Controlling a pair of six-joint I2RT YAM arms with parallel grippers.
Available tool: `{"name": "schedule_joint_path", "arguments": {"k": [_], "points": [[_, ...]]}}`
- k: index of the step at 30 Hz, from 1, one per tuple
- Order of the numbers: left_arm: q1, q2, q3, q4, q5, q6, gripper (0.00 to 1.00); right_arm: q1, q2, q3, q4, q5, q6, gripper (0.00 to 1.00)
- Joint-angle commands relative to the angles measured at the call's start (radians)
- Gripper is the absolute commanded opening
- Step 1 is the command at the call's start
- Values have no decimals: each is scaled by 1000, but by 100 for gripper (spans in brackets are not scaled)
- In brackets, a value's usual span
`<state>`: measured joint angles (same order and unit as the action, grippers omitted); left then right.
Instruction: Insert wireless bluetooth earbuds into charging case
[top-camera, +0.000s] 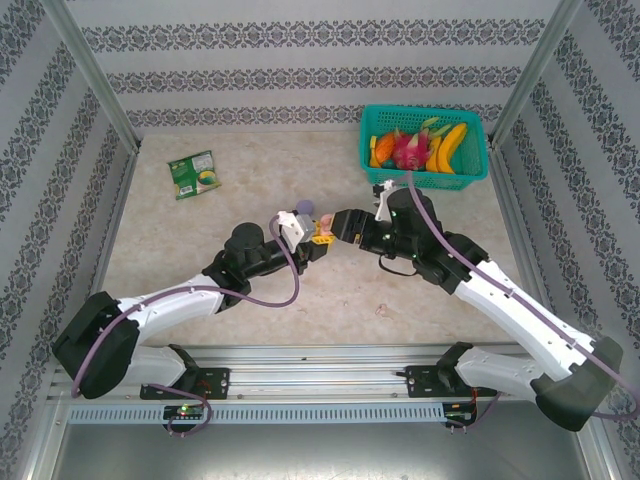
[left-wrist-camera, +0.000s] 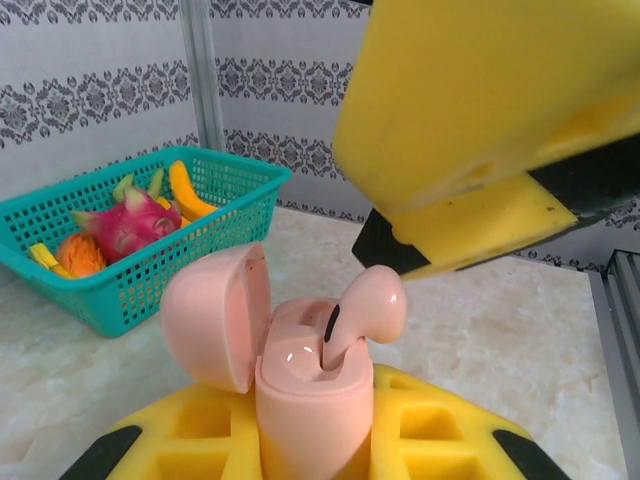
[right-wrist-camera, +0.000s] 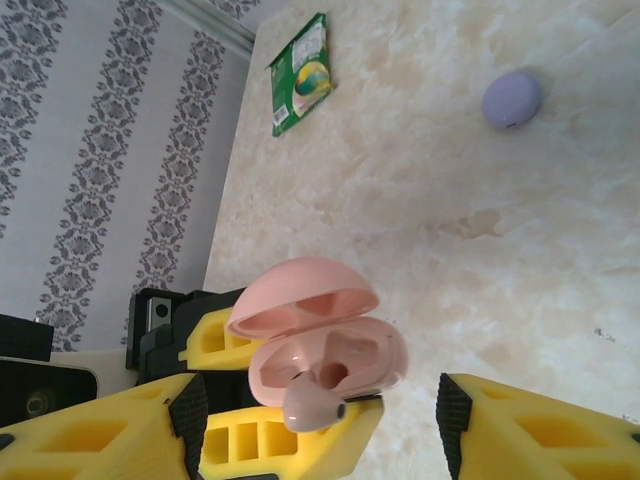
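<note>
Pink earbud (left-wrist-camera: 366, 304) stands with its stem down in one well of the charging case (left-wrist-camera: 310, 400), but its round head leans out above the rim, so I judge it is not seated to the bottom yet. The right gripper (right-wrist-camera: 320, 420) has its yellow jaws wide apart, one on each side of the earbud, and they touch nothing; it holds no object. I think it waits so close above the case because the bud needs one more small push or a correction of its angle, and open jaws give room for this. The left gripper (left-wrist-camera: 310, 440) is closed tight on the lower body of the charging case and carries it above the table (top-camera: 200, 260), upright and turned toward the other arm. This makes sense to me: a small smooth case would slide away if somebody pressed into it on the bare marble surface, so one arm serves as a vise. The lid (left-wrist-camera: 215, 315) is swung back fully to the side, away from the wells, and leaves the path from above free. A second well beside the bud looks empty from the right wrist view. Farther out on the table lies a lilac rounded thing (right-wrist-camera: 512, 98), well apart from the work, then a green packet (top-camera: 194, 174) near the far left, and a teal basket (top-camera: 478, 160) with fruit (top-camera: 410, 150) at the far right. These play no part now.
</note>
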<state>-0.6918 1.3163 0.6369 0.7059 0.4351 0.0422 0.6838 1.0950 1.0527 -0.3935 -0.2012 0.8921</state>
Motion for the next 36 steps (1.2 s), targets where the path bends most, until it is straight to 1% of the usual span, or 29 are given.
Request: {"name": "schedule_joint_path", "arguments": {"k": [1,7,18,27,31,36], "points": [[12,14,7,9,22,-2,0,24,27,49,0,-5,10,64],[12,27,15,9,13,-2,0,53,63,77,5,2,8,64],[12,50,12,25,-8,-12,0,69,89,97,36,-21,38,62],[12,62,12,47,-3,-33,0,73,108,102,74,-19,67,62],[12,69,9,59,-9,-39,0,75,120,119,63,-22,76,62],[12,65,2,67,-24,-39,0,73,103,99,39,5,87,62]]}}
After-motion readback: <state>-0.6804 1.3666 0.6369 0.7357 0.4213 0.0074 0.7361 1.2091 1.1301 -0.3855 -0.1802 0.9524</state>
